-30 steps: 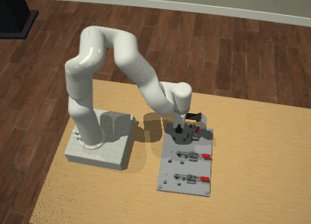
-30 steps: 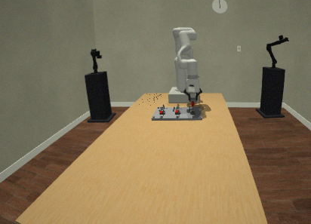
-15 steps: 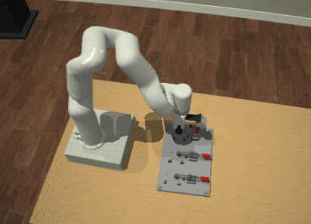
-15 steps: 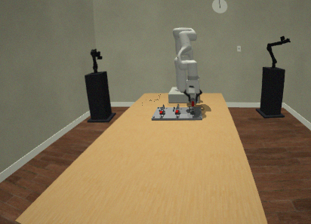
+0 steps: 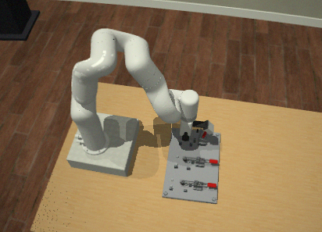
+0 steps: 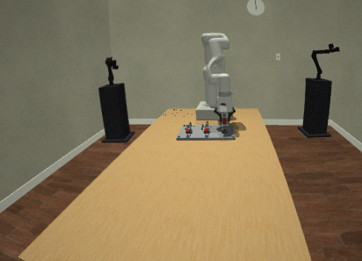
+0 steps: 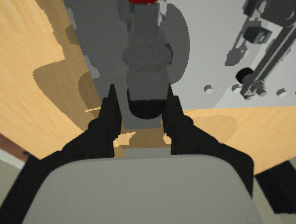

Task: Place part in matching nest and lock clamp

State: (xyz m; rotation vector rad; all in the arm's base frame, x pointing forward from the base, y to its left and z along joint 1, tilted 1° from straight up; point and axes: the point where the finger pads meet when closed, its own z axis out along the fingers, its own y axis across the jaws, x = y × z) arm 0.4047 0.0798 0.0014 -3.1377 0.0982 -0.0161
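The grey fixture plate (image 5: 191, 169) lies on the wooden table with three nests in a row; it also shows in the exterior view (image 6: 206, 133). My gripper (image 5: 190, 136) stands over the far nest and is open around that nest's clamp handle (image 7: 145, 75), a grey lever with a red grip (image 5: 203, 134) that stands tilted up. In the wrist view my two black fingers flank the lever, and its red tip (image 7: 142, 2) is at the top edge. A light grey block (image 5: 212, 139), seemingly the part, lies in the far nest, mostly hidden by my wrist.
The middle clamp (image 5: 203, 161) and the near clamp (image 5: 201, 184) lie flat with red grips pointing right. The arm's grey base block (image 5: 103, 144) stands left of the fixture. Two black pedestals (image 6: 115, 112) (image 6: 317, 107) stand on the floor beside the table.
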